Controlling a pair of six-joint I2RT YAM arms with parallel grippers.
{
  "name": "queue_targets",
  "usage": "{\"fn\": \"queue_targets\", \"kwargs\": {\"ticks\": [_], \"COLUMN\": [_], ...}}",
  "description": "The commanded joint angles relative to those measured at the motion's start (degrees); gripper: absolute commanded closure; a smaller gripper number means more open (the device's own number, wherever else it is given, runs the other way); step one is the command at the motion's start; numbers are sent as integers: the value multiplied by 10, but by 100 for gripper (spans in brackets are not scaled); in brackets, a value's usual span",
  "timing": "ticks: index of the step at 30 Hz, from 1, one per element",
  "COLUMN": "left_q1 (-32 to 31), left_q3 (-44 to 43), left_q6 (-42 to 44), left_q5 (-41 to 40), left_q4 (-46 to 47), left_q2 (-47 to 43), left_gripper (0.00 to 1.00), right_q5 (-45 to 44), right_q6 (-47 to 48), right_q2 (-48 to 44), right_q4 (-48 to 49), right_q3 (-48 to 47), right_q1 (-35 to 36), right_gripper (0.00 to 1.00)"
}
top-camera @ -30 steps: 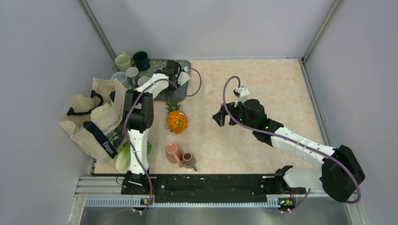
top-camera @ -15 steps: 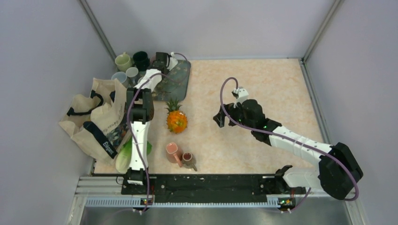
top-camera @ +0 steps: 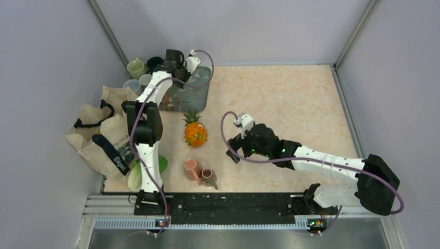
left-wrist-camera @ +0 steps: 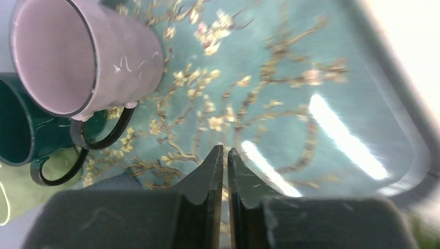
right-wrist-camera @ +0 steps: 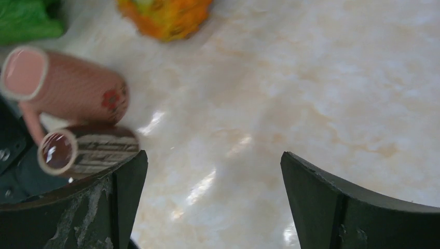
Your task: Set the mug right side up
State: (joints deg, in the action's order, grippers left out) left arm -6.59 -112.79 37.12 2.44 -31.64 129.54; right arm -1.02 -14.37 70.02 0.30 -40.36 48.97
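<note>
Pink mug (right-wrist-camera: 67, 85) stands upright nr right claw (right-wrist-camera: 211, 155), jaws apart; left claw (left-wrist-camera: 225, 150) nearly together over tray (left-wrist-camera: 337, 67).

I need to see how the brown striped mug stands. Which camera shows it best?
The right wrist view: the brown striped mug stands upright, close up, stripes clear. The top view shows it small beside the pink mug; the left wrist view misses it.

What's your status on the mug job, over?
Right gripper open, near the standing mugs. Pink mug and brown mug both upright. Left gripper shut, empty, over the tray. Nothing blocking.
</note>
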Motion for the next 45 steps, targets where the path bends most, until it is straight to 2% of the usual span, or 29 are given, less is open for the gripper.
{"fn": "queue_targets", "kwargs": {"ticks": [1,5,10,13,17,23,27,30,36,42,45], "left_q1": [-2,-2,-1,2,14,32,33,34,34,35,34], "left_q3": [12,79,194,275,356,399,406,394,374,359,330], "left_q6": [-60,-115,-172,-183,-178,-176,-177,-177,-175,-189,-203], "left_q5": [173,195,180,158,114,112,121,119,128,184,232], "left_q4": [-112,-147,-145,-123,-93,-81,-80,-85,-100,-105,-124], "left_q2": [-145,-247,-369,-445,-531,-595,-595,-584,-570,-561,-553], "left_gripper": [79,45,2,1,1,1,1,1,1,5,15], "right_q5": [-68,-120,-136,-164,-203,-246,-251,-252,-250,-230,-164], "right_q6": [69,77,40,13,-15,-41,-27,-13,-28,-54,-78], "right_q2": [-8,-2,25,72,155,216,254,288,285,227,137], "right_q4": [-62,-51,39,54,16,12,23,16,14,15,74], "right_q3": [-28,-20,8,0,-46,-81,-95,-116,-112,-85,-35], "right_q1": [143,260,324,345,368,369,370,368,342,301,245], "right_gripper": [1,1,1,4,10,32,39,54,100,100,100]}}
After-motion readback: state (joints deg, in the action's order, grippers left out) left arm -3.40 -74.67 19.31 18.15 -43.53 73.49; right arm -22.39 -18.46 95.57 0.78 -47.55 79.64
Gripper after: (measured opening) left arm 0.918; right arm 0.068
